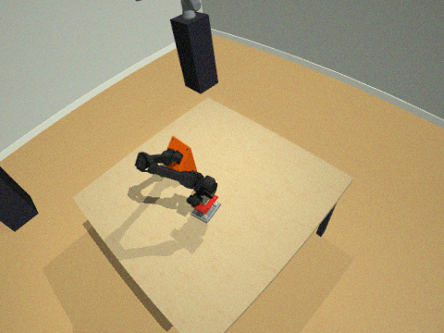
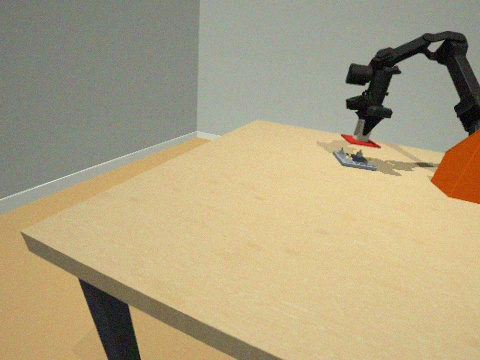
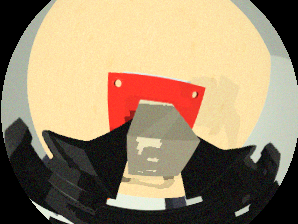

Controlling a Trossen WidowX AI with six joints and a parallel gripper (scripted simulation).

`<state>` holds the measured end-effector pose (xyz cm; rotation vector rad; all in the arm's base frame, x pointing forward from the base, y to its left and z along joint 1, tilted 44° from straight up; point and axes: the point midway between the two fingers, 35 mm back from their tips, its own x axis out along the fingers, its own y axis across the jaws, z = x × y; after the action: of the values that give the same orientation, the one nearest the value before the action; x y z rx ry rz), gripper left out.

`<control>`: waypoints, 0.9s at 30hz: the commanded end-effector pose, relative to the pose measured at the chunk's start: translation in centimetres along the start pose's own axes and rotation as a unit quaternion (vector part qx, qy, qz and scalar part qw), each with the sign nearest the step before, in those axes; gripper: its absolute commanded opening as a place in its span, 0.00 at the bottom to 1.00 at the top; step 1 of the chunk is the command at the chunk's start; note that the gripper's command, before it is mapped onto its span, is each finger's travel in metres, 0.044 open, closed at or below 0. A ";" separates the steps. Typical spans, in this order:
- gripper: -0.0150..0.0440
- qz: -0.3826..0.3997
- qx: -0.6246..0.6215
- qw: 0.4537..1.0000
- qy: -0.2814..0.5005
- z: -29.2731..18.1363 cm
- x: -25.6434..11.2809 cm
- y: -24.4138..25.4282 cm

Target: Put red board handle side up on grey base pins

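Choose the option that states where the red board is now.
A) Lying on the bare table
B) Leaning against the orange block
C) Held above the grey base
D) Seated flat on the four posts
C: the exterior view shows a gap between the red board and the grey base.
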<state>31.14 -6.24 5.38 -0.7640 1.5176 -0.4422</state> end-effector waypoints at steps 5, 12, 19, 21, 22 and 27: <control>0.25 0.001 0.001 1.000 0.000 -0.1 0.3 -0.1; 0.25 0.000 -0.004 1.000 0.000 -0.5 0.9 -0.6; 0.25 0.000 -0.006 1.000 0.000 -0.6 1.6 -0.6; 0.25 0.000 -0.006 1.000 0.000 -0.5 1.8 -0.6; 0.25 0.000 -0.006 1.000 0.000 -0.5 1.9 -0.6; 0.25 0.000 -0.006 1.000 0.000 -0.5 2.3 -0.5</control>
<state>30.91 -7.99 4.46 -0.7661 1.5165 -0.4355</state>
